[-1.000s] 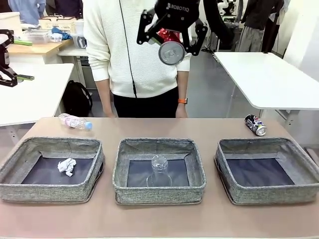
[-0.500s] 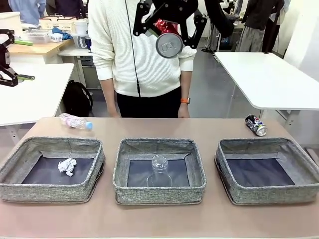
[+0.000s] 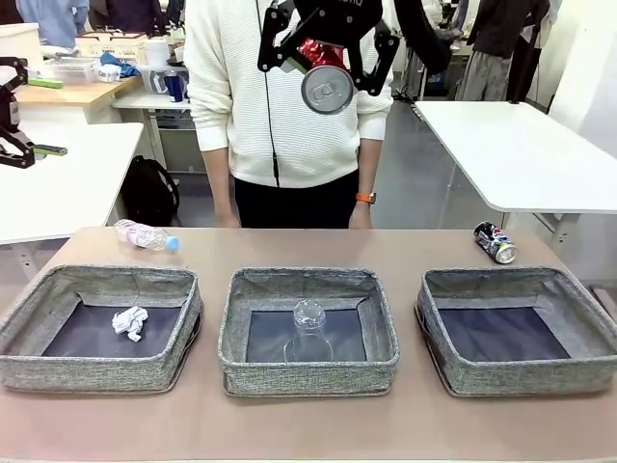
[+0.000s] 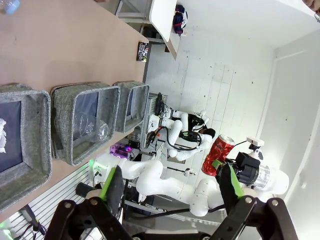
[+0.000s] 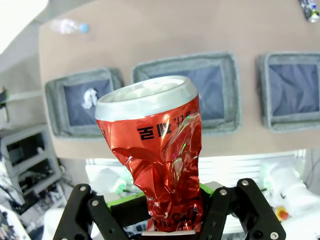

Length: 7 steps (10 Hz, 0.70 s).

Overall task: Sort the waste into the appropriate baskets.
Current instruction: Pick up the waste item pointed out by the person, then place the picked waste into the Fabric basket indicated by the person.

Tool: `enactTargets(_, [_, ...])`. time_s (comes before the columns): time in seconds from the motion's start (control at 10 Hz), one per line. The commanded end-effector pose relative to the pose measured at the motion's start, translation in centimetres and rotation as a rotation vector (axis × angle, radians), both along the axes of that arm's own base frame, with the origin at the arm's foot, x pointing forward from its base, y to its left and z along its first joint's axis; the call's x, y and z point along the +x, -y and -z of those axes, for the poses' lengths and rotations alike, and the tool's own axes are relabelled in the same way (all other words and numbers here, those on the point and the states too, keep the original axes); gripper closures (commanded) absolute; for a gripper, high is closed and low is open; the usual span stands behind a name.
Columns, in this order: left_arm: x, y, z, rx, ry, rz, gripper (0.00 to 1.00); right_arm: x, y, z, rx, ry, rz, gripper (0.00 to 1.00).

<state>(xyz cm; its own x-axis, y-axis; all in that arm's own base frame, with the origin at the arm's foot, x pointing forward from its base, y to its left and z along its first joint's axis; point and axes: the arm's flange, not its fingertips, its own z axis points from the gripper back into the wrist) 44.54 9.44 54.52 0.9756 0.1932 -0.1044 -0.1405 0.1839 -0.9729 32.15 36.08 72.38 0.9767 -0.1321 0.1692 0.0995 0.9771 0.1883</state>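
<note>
The right claw (image 3: 326, 60) grips the crumpled red can (image 3: 328, 89), high above the table (image 3: 308, 246). The left claw (image 4: 170, 177) hangs released, holding nothing.

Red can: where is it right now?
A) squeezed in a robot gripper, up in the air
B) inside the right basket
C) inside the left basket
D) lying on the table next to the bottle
A: the dented red can is clamped in the right gripper, high above the table.
</note>
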Motion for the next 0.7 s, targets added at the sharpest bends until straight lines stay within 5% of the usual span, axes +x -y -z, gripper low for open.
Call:
enactTargets(0.0, [-0.13, -0.01, -0.26, -0.014, 0.008, 0.003, 0.00, -0.23, -0.03, -0.13, 0.002, 0.002, -0.001, 0.90])
enactTargets(0.6, [-0.13, -0.01, -0.26, -0.014, 0.008, 0.003, 0.00, -0.23, -0.03, -0.13, 0.002, 0.002, -0.001, 0.90])
